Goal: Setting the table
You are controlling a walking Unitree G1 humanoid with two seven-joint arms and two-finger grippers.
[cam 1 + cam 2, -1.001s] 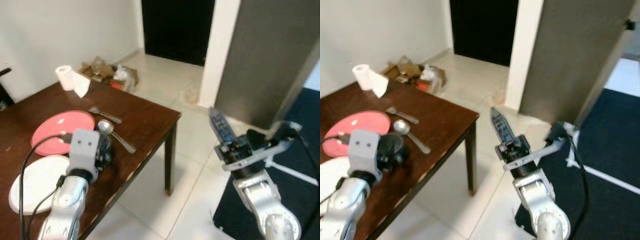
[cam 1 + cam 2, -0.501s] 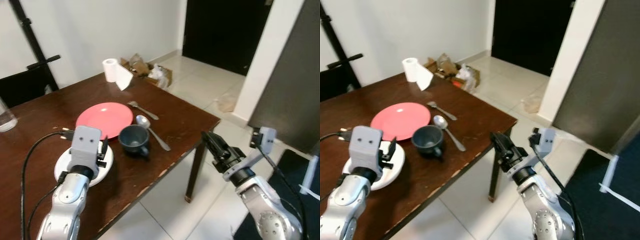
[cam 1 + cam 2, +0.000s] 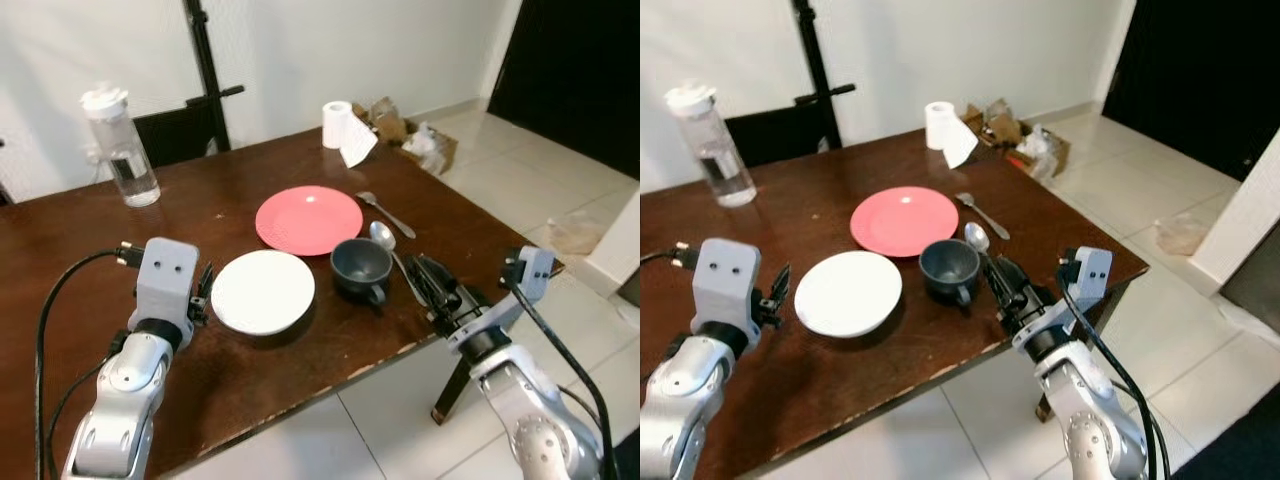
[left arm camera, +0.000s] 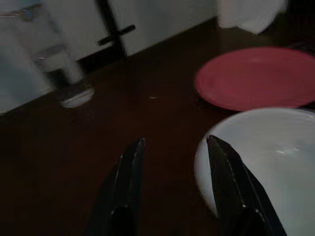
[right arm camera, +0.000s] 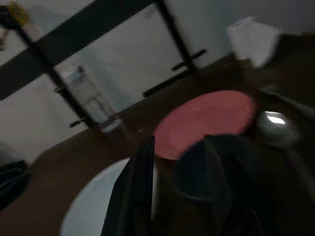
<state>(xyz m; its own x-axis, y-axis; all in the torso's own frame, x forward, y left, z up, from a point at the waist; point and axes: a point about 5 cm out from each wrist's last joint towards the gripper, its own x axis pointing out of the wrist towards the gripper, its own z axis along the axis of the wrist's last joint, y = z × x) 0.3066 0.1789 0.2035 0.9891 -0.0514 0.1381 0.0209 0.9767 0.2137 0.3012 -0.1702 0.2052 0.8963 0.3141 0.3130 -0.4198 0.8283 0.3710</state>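
Head views: dark brown wooden table with place setting laid across it. White plate near the front, red plate just behind and to the right, nearly touching. Dark blue cup right of the white plate, close in front of the red one, handle toward the near edge. Spoon just right of the cup; fork farther back, right of the red plate. Toilet paper roll at the far right edge, clear water bottle with white cap at the far left.

Left gripper low over the table, just left of the white plate, fingers spread apart, nothing between them. Right gripper at the near right edge, just right of the cup, pointing at it; fingers parted, empty, cup seen in the gap beyond them.

Black stand against the white wall behind the table; cardboard and bags on the tiled floor beyond the far right corner.
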